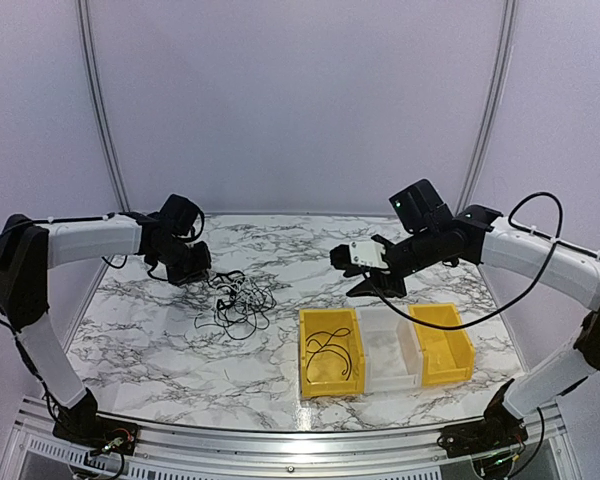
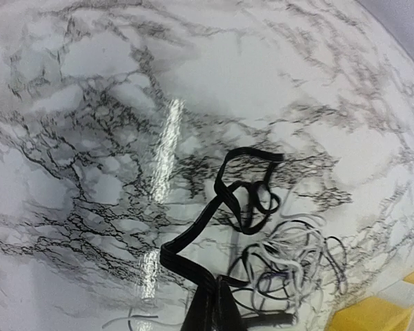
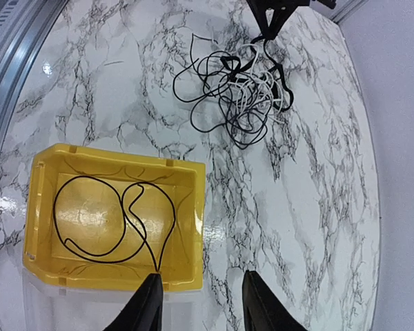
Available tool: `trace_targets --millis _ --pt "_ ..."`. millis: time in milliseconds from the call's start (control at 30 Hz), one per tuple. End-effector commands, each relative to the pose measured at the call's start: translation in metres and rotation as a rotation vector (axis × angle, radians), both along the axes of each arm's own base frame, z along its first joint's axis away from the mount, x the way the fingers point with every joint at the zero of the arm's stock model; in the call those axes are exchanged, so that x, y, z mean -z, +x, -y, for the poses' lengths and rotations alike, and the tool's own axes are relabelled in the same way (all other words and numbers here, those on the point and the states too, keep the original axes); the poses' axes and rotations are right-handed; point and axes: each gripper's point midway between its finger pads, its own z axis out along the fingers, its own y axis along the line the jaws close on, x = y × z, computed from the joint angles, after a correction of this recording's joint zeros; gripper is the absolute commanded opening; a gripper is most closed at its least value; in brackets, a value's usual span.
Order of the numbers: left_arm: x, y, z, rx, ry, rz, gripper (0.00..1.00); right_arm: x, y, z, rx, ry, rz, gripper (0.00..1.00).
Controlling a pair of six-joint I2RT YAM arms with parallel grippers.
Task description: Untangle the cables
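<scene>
Right jaws hang partly open and empty above the yellow bin (image 3: 196, 221) at lower left, where one black cable (image 3: 131, 207) already lies. Left jaws appear pinched shut on the tangle (image 3: 245, 93) at top centre of the table (image 3: 317, 207), with the rest yet to be separated.

Tangle (image 1: 238, 300) left of bins (image 1: 390, 357) (three abreast), one cable (image 1: 330, 352) in leftmost

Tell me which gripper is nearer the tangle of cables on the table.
Left. The left gripper touches the tangle of cables at its far edge; the right gripper hovers apart, by the cable-holding yellow bin.
</scene>
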Motion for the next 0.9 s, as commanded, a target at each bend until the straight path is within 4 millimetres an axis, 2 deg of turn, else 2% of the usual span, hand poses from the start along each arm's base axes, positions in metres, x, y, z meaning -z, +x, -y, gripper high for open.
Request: trace_targets --millis 0,67,167,333,400,500,633,733,867 --pt "-0.105 0.009 0.008 0.128 -0.053 0.248 0.00 -0.051 0.013 -0.030 0.001 0.135 0.026 0.40" --pt "-0.151 0.005 0.015 0.217 -0.088 0.365 0.00 -0.074 0.021 -0.042 0.021 0.202 0.020 0.40" --pt "-0.201 -0.007 0.024 0.341 -0.126 0.494 0.00 -0.115 0.035 -0.062 0.057 0.326 0.002 0.40" --pt "-0.261 -0.028 0.032 0.455 -0.190 0.654 0.00 -0.174 0.052 -0.098 0.044 0.480 -0.001 0.41" --pt "-0.278 -0.037 0.039 0.500 -0.242 0.690 0.00 -0.184 0.057 -0.114 0.034 0.514 0.002 0.42" --pt "-0.290 -0.040 0.041 0.490 -0.279 0.706 0.00 -0.193 0.060 -0.137 0.021 0.567 -0.049 0.43" --pt "-0.290 -0.036 0.038 0.432 -0.301 0.704 0.00 -0.195 0.049 -0.165 -0.024 0.617 -0.181 0.52" --pt "-0.291 -0.035 0.036 0.393 -0.326 0.714 0.00 -0.180 0.048 -0.181 -0.006 0.620 -0.276 0.55" --pt "-0.298 -0.034 0.030 0.323 -0.366 0.731 0.00 -0.158 0.050 -0.192 0.026 0.617 -0.384 0.57"
